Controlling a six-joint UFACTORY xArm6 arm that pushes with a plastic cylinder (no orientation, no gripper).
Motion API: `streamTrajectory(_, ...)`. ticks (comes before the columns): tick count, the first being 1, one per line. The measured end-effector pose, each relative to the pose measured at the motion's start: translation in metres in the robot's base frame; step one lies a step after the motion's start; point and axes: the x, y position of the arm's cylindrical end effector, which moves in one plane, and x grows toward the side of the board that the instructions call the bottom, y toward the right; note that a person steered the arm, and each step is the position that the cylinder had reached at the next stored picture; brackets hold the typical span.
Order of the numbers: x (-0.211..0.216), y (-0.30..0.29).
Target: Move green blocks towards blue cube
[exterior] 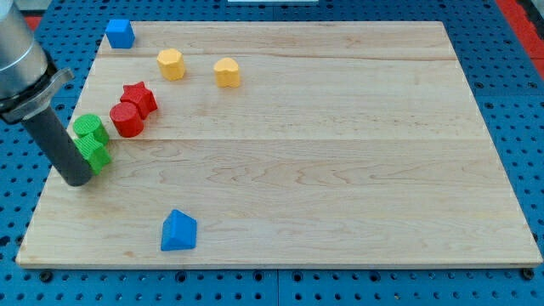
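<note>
Nearest the view's bottom lies a blue wedge-like block (178, 231), alone on the wooden desk (340, 170) and well apart from everything else. No gripper is fitted to this arm, so no open or closed state applies; it ends in a dark rod whose lower end, my tip (76, 181), rests on the desk near the view's left edge. My tip touches the lower green block (96, 155) on that block's left side. Just above it, and touching it, sits a second green block (89, 129), rounded in shape. Right of the green pair stands a red cylinder (127, 120), with a red star (139, 99) touching it on its upper right. Farther toward the view's top lie two yellow blocks (171, 64) (227, 72), near each other but apart. At the desk's top left corner sits the blue cube (120, 33), well apart from the green blocks
</note>
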Motion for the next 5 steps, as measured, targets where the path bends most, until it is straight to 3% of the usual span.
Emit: streamTrajectory(5, -0.106, -0.006)
